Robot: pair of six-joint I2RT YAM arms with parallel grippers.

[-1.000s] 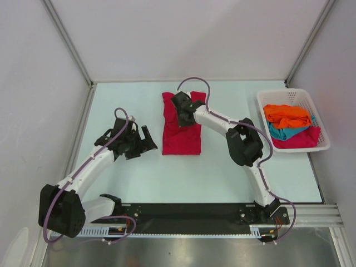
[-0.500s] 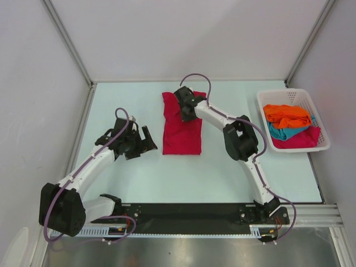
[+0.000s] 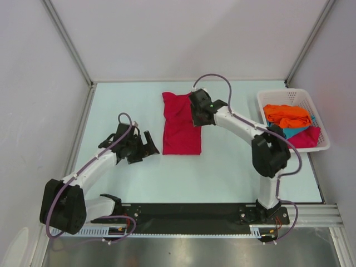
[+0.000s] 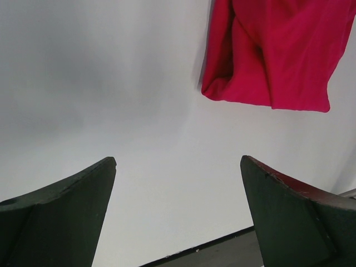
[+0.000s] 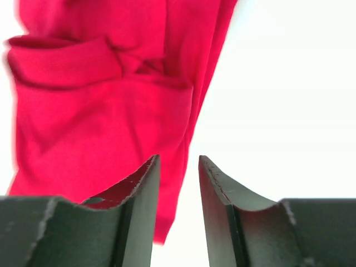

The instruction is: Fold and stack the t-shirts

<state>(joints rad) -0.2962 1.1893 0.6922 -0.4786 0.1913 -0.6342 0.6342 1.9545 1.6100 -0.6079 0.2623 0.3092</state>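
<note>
Crimson t-shirt [image 3: 181, 125] alone on table [image 3: 128, 105]; three more t-shirts [image 3: 286, 115] in one basket [image 3: 281, 93]

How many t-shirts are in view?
4: a crimson red cloth t-shirt on the table; orange, teal and crimson ones in the white slatted plastic basket. Others may hide beneath.

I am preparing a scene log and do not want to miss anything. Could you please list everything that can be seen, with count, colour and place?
folded t-shirt: one, crimson red, flat on the table centre
basket: one, white slatted plastic, far right of the table
orange t-shirt: one, crumpled, on top in the basket
teal t-shirt: one, crumpled, under the orange one
red cloth: one, crimson, near right corner of the basket
table: one, pale
left gripper: one, dark, open wide, left of the folded t-shirt
right gripper: one, dark, narrowly open, at the shirt's right edge
</note>
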